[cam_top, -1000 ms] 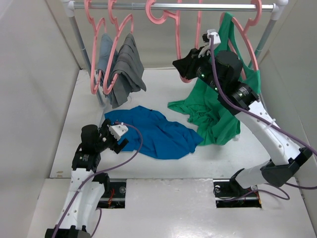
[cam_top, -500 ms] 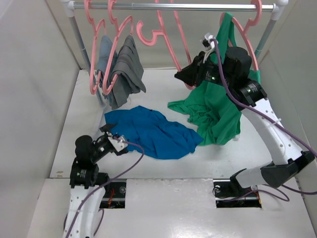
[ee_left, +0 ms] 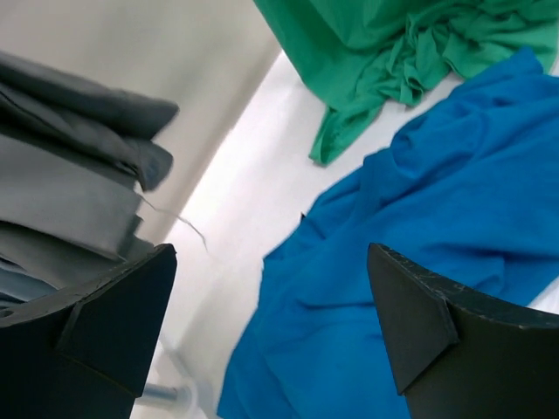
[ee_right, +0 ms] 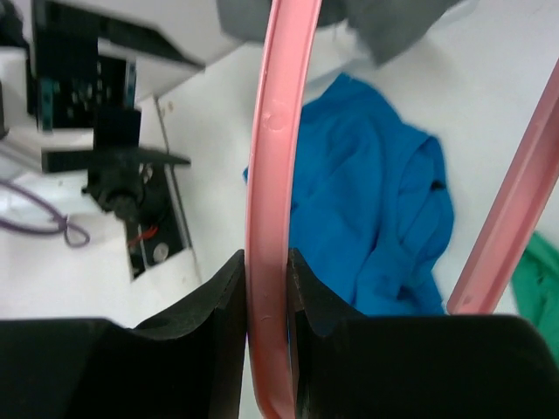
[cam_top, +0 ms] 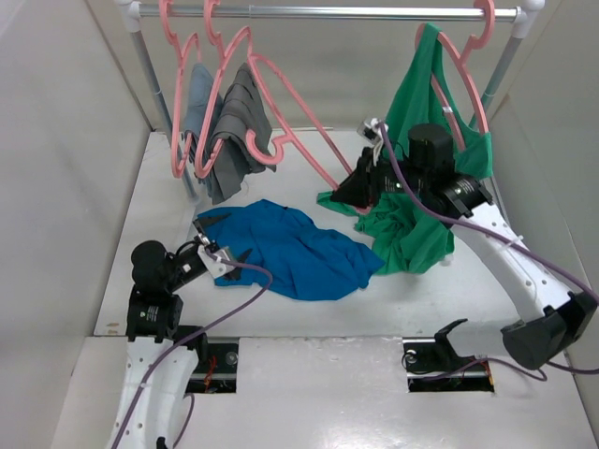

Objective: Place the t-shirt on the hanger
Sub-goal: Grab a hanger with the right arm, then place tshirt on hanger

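Grey garments [cam_top: 234, 131]: hung at far left on pink hangers, well apart from the work.
Left gripper [cam_top: 225, 238]: spread wide, nothing between the fingers [ee_left: 113, 323]; poised just beside the left edge of the cloth, aimed across it.
T-shirt [cam_top: 299, 251]: lay crumpled on the table [cam_top: 449, 290], between the two arms; long axis ran left to right, near edge toward the left arm's base, right end touching or nearly touching the green top; filled about a third of the left wrist view, directly ahead of the open jaws.
Hanger [ee_right: 266, 157]: clear of the rail [cam_top: 328, 13], held tilted in the air above the table; long axis slanted from upper left, near the grey garments, down to lower right at the claw.
Right gripper [cam_top: 356, 191]: pinched tight on one slim pink limb of the hanger, as seen in the right wrist view; stood above and just to the right of the t-shirt.
Green top [cam_top: 412, 220]: draped from its own pink hanger at right, hem pooled on the table.
Deciding relation: t-shirt lay below and to the left of the held hanger, and just right of the open left claw; left arm clearly the nearer to the cloth.
Likely next need: a grasp of the shirt by the left claw and a lift toward the hanger, judged only from this layout.
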Controlling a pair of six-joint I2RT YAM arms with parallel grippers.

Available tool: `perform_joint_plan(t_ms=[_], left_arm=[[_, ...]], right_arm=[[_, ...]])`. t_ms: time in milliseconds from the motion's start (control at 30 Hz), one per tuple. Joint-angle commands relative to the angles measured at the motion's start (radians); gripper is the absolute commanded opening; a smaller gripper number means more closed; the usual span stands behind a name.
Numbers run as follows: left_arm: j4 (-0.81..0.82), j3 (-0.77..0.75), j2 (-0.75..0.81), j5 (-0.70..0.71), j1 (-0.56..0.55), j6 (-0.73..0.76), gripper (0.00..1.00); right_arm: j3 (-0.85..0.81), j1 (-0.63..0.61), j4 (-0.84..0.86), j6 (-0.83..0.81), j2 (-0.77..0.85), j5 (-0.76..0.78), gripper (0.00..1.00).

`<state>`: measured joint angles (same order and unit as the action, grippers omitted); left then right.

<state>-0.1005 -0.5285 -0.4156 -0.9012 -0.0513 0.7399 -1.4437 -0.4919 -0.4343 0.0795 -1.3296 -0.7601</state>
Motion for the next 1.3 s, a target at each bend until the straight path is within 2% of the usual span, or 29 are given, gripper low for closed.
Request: perform_joint_plan(t_ms=[0, 133, 300, 400, 500, 700, 733, 867, 967, 1133, 1267], left_arm=[[0.114, -0.038, 0.003, -0.077, -0.005, -0.027, 0.89], [0.232, -0.038, 0.0, -0.09, -0.005, -0.027, 0.92], [0.338, -0.068, -0.069, -0.123, -0.005, -0.046, 0.93], [0.358, -0.106, -0.117, -0.174, -0.005, -0.047, 0.93], [0.32, -0.13, -0.181, -0.228, -0.016, 0.028, 0.93], [0.263, -0.166, -0.307, -0.24, -0.083, 0.215, 0.93], [0.231, -0.166, -0.325, -0.231, -0.097, 0.29, 0.93], [0.197, -0.194, -0.416, -0.165, -0.185, 0.395, 0.93], [0.206, -0.194, -0.469, -0.119, -0.231, 0.446, 0.91], [0.312, -0.154, -0.499, -0.039, -0.275, 0.434, 0.91], [0.256, -0.154, -0.545, -0.03, -0.334, 0.521, 0.81]], right_arm=[[0.066, -0.002, -0.024, -0.078, 0.09, -0.079, 0.0], [0.244, -0.002, -0.034, -0.087, 0.174, -0.163, 0.0], [0.353, -0.002, -0.133, -0.138, 0.259, -0.196, 0.0], [0.391, -0.011, -0.213, -0.188, 0.282, -0.182, 0.0], [0.419, -0.043, -0.234, -0.208, 0.305, -0.182, 0.0], [0.428, -0.105, -0.248, -0.208, 0.317, -0.171, 0.0], [0.428, -0.12, -0.248, -0.208, 0.317, -0.171, 0.0], [0.428, -0.146, -0.261, -0.208, 0.308, -0.139, 0.0], [0.41, -0.157, -0.251, -0.208, 0.299, -0.114, 0.0], [0.41, -0.192, -0.232, -0.199, 0.254, -0.071, 0.0], [0.398, -0.212, -0.241, -0.225, 0.213, -0.061, 0.0]])
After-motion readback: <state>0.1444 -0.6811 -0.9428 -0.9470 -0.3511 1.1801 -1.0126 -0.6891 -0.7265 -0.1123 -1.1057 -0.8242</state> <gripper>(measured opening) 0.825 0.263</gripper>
